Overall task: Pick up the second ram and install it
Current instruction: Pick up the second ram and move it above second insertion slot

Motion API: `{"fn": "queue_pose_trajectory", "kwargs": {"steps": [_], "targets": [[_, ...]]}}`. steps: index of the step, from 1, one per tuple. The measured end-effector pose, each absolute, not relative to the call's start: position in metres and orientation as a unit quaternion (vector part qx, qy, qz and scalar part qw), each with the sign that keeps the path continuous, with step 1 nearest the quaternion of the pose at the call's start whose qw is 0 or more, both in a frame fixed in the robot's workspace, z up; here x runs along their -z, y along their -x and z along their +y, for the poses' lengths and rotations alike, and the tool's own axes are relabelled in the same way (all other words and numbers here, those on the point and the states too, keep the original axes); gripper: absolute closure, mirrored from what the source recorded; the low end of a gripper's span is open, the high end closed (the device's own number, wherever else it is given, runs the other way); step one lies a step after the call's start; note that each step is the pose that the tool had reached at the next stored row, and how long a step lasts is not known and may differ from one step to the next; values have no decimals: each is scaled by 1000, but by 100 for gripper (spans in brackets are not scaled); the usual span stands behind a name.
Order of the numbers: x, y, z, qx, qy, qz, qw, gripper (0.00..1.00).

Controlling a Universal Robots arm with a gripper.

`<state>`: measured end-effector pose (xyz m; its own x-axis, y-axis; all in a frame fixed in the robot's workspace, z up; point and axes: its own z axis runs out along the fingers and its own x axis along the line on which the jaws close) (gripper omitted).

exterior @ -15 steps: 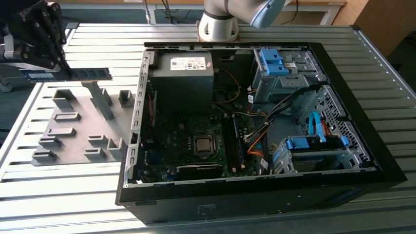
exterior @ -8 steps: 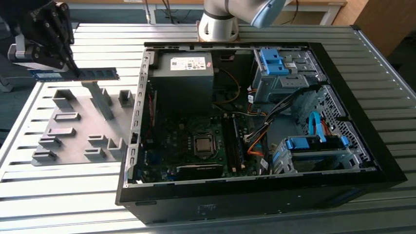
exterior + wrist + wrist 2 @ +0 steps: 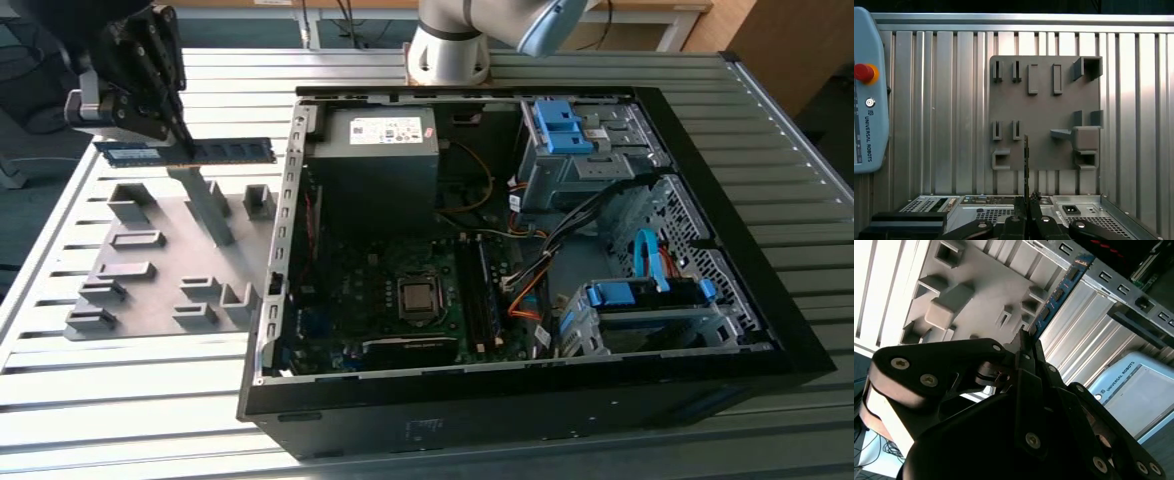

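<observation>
In the exterior view the second ram point(image 3: 200, 152), a blue-green stick with dark chips, hangs level in the air above the far end of the grey holder plate point(image 3: 160, 265). My gripper point(image 3: 170, 140) is shut on it from above, near its middle. In the second wrist view the ram point(image 3: 1056, 297) runs out from between the closed fingers point(image 3: 1026, 347). The first wrist view shows the ram point(image 3: 1026, 160) edge-on as a thin dark line over the holder plate point(image 3: 1044, 112). The open computer case point(image 3: 534, 250) lies to the exterior view's right, its memory slots point(image 3: 478, 290) beside the processor socket.
The holder plate carries several raised grey blocks point(image 3: 207, 205) under the ram. A teach pendant point(image 3: 869, 100) lies on the slatted metal table point(image 3: 134, 370). Inside the case are a power supply point(image 3: 380, 150), blue drive brackets point(image 3: 561, 125) and loose cables point(image 3: 534, 270).
</observation>
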<state>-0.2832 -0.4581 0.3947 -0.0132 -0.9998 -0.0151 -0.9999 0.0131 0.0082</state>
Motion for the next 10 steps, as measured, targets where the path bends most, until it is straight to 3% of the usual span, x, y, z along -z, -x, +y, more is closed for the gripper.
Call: {"fn": "queue_pose_trajectory", "kwargs": {"steps": [10], "targets": [[-395,265,-458,-8,702,712,3,86]]}}
